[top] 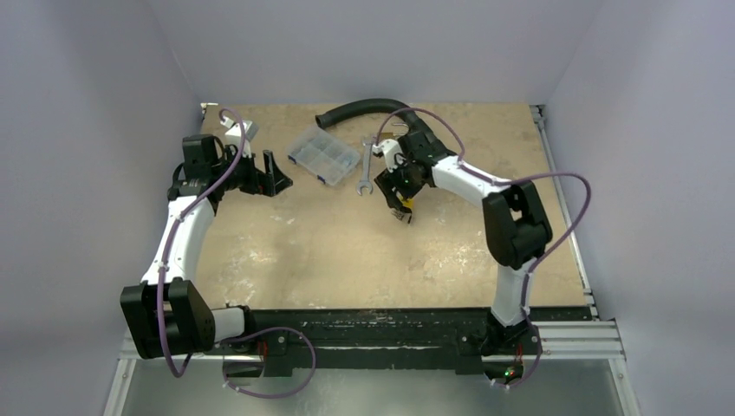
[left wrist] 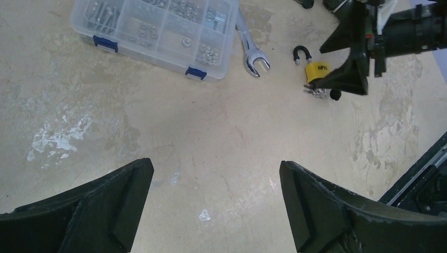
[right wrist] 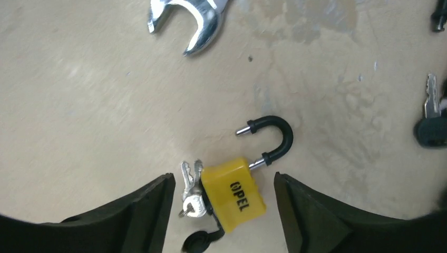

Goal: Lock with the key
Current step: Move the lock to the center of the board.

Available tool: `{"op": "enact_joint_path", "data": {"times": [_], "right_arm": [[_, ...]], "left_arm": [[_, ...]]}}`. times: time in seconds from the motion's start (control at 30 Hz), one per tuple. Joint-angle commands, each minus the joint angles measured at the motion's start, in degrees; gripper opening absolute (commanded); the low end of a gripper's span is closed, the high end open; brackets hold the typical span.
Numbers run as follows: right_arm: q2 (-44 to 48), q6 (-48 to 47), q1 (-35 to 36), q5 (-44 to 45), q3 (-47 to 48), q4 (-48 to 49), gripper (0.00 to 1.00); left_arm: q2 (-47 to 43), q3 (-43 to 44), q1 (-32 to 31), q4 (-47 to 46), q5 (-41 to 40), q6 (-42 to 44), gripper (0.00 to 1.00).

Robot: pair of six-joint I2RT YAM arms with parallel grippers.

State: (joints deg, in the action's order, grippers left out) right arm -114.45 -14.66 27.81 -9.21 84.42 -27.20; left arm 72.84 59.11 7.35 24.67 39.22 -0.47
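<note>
A yellow padlock [right wrist: 234,195] lies flat on the table with its black shackle [right wrist: 277,137] swung open. A bunch of silver keys [right wrist: 191,187] rests against the lock's bottom end; I cannot tell whether one is in the keyhole. My right gripper [right wrist: 224,182] is open and straddles the lock body, with a gap on each side. From the top view it hangs low over the padlock [top: 406,206]. My left gripper [left wrist: 216,168] is open with nothing in it, well to the left of the padlock [left wrist: 317,71].
A separate black-headed key [right wrist: 431,124] lies behind the lock. A silver wrench [left wrist: 253,52] and a clear parts organizer [left wrist: 158,31] lie between the arms. A black hose [top: 364,108] curves along the back.
</note>
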Motion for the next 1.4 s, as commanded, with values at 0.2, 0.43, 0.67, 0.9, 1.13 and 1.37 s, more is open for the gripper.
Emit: {"op": "enact_joint_path", "data": {"times": [0.2, 0.43, 0.67, 0.9, 1.13, 1.37], "right_arm": [[22.6, 18.17, 0.39, 7.1, -15.69, 8.08, 0.99], [22.67, 26.49, 0.4, 10.93, -19.43, 11.94, 0.99], [14.91, 28.17, 0.4, 10.17, -14.3, 8.56, 0.99], [7.3, 30.7, 0.45, 9.31, -9.6, 5.96, 0.99], [3.88, 31.1, 0.49, 9.3, -8.15, 5.16, 0.98], [5.05, 20.98, 0.66, 1.29, -9.42, 5.69, 0.67]], "left_arm": [[-2.53, -1.07, -0.24, -3.0, 2.68, -1.15, 1.0], [-3.23, -1.26, -0.3, -3.58, 1.75, -2.31, 1.0], [-4.72, -1.81, -0.31, -4.27, 0.78, -2.96, 1.0], [-4.65, -2.31, -0.28, -4.85, -0.02, -3.11, 1.0], [-4.83, -2.69, -0.29, -5.48, -0.16, -3.23, 1.0], [-4.46, -2.73, -0.29, -5.55, 0.46, -2.65, 1.0]]}}
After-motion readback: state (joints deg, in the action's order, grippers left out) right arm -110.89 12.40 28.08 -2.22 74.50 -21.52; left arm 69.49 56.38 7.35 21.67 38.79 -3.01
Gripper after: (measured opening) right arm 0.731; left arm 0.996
